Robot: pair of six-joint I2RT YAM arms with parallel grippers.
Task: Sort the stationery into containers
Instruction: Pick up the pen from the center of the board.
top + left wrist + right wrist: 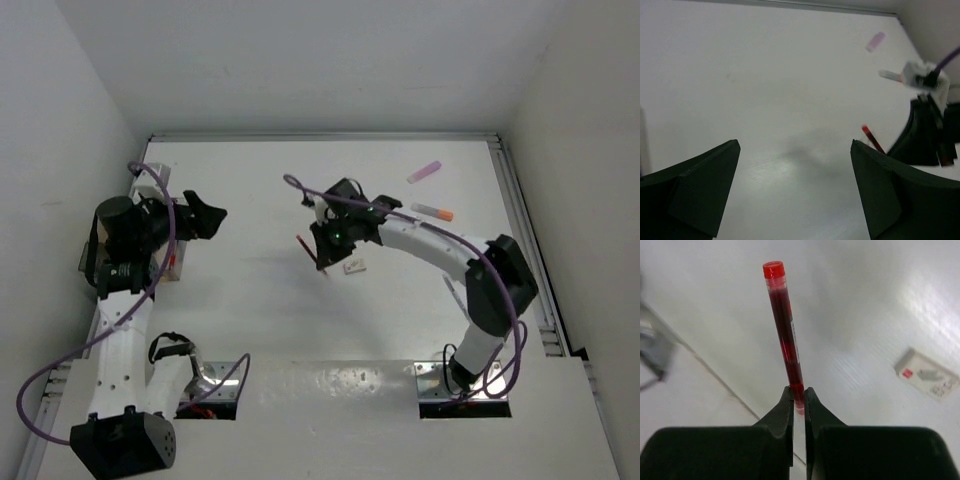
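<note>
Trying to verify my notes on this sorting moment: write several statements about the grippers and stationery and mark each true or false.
1. The right gripper is shut on a red pen. True.
2. The whitish eraser lies on the table, apart from both grippers. True.
3. The left gripper grips the whitish eraser. False: its jaws are open with nothing between them.
4. The pink marker is between the right gripper's fingers. False: it lies on the table near the far edge, away from that gripper.
</note>
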